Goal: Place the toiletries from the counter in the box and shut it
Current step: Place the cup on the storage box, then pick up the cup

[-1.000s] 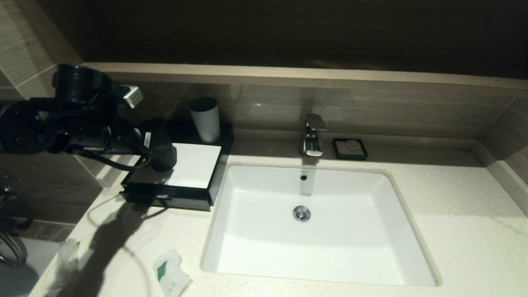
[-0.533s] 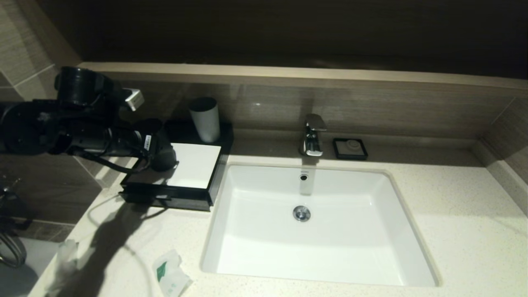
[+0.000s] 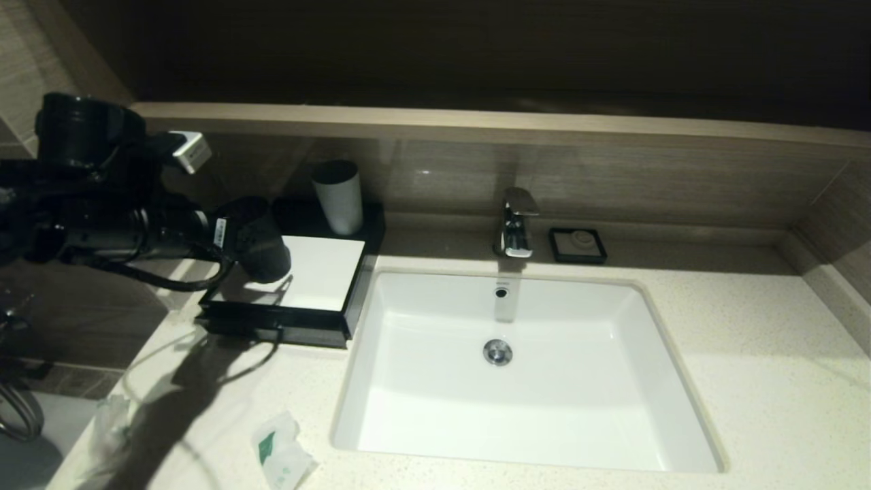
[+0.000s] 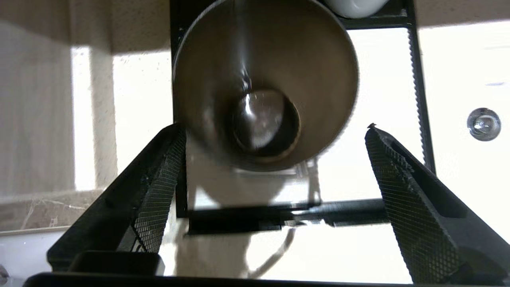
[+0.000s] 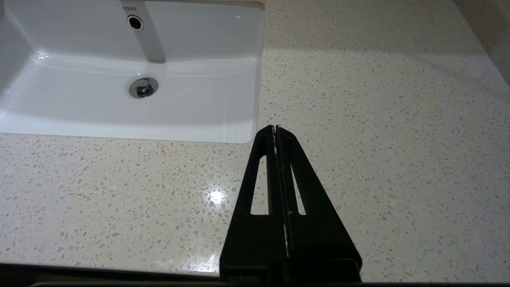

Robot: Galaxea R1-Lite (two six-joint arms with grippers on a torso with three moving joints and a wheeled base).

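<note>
A black box with a white top (image 3: 320, 272) sits on the counter left of the sink; it also shows in the left wrist view (image 4: 382, 119). A dark cup (image 3: 262, 241) stands at its left side, seen from above in the left wrist view (image 4: 263, 87). My left gripper (image 4: 275, 131) is open, and the cup is between its fingertips, just released. A white and green packet (image 3: 282, 452) lies at the counter's front edge, with a clear packet (image 3: 109, 422) further left. My right gripper (image 5: 275, 127) is shut and empty above the counter right of the sink.
A grey cup (image 3: 338, 197) stands behind the box. The white sink (image 3: 517, 381) fills the middle, with the faucet (image 3: 516, 221) and a black soap dish (image 3: 577, 245) behind it. A wall ledge (image 3: 476, 122) runs along the back. The counter (image 5: 378, 119) is bare to the right.
My left arm has drawn back to the left, away from the box. The dark cup has stayed about where it was. The packets have not moved.
</note>
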